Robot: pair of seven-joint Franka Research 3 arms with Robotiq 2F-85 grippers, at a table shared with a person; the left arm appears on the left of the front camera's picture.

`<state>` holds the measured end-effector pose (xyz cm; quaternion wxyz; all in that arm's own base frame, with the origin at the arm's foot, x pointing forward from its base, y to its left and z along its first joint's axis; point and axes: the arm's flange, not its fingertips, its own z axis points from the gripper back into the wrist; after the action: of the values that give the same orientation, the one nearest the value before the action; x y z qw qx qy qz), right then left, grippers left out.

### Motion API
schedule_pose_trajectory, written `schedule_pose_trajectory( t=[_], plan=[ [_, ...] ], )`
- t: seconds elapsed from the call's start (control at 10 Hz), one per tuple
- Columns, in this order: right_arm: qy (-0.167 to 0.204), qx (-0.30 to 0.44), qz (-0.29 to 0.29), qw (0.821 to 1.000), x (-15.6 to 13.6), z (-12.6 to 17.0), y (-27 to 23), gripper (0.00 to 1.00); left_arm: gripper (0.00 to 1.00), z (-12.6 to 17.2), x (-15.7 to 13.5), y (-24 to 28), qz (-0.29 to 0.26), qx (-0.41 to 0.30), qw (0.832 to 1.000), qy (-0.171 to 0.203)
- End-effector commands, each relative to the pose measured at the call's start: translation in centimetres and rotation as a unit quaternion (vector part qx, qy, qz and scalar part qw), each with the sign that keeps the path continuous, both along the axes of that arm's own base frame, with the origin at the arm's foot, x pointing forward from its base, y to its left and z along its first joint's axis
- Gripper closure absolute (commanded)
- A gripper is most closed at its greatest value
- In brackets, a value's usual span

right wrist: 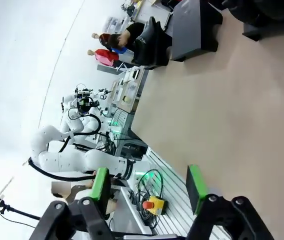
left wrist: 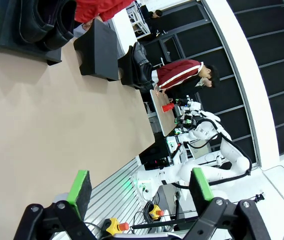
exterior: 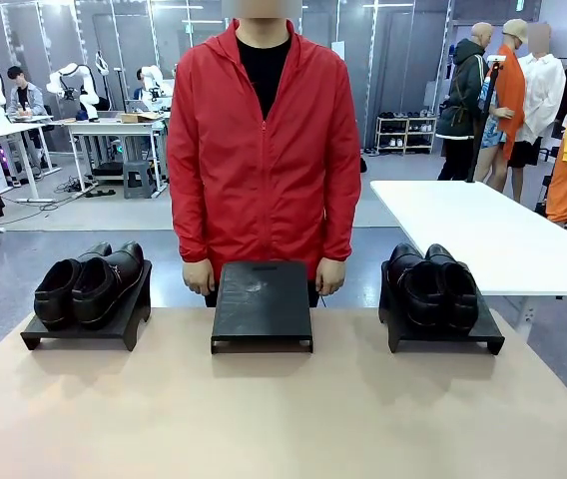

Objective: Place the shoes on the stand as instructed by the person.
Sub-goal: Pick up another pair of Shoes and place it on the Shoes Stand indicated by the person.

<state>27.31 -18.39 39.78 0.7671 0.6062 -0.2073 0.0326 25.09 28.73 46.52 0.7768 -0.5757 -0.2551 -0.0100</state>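
Three black stands sit in a row on the tan table (exterior: 283, 409). One pair of shiny black shoes (exterior: 89, 281) rests on the left stand (exterior: 74, 334), and another pair of shoes (exterior: 433, 284) on the right stand (exterior: 443, 337). The middle stand (exterior: 262, 304) is bare. The person (exterior: 264, 140) in a red jacket stands behind it, a hand hanging at each far corner. My left gripper (left wrist: 141, 189) is open over the table's near side, far from the shoes (left wrist: 47, 20). My right gripper (right wrist: 148, 183) is also open and holds nothing, with the middle stand (right wrist: 192, 27) far ahead.
A white table (exterior: 483, 235) stands beyond the right stand, off my table. A broad bare stretch of tan tabletop lies between the stands and the near edge. Other people and workbenches are far behind the person.
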Motion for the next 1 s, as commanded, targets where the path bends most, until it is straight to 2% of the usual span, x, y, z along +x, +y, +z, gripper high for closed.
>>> schedule_pose_trajectory(
  t=[0.0, 0.1, 0.9],
  plan=[
    [-0.014, -0.008, -0.009, 1.0, 1.1, 1.1, -0.3, 0.21, 0.0, 0.1, -0.3, -0.1, -0.007, 0.002, 1.0, -0.012],
    [0.0, 0.0, 0.0, 1.0, 0.0, 0.0, 0.0, 0.32, 0.0, 0.1, -0.3, -0.1, -0.007, 0.002, 1.0, -0.012],
    [0.0, 0.0, 0.0, 1.0, 0.0, 0.0, 0.0, 0.32, 0.0, 0.1, -0.3, -0.1, -0.007, 0.002, 1.0, -0.012]
  ],
)
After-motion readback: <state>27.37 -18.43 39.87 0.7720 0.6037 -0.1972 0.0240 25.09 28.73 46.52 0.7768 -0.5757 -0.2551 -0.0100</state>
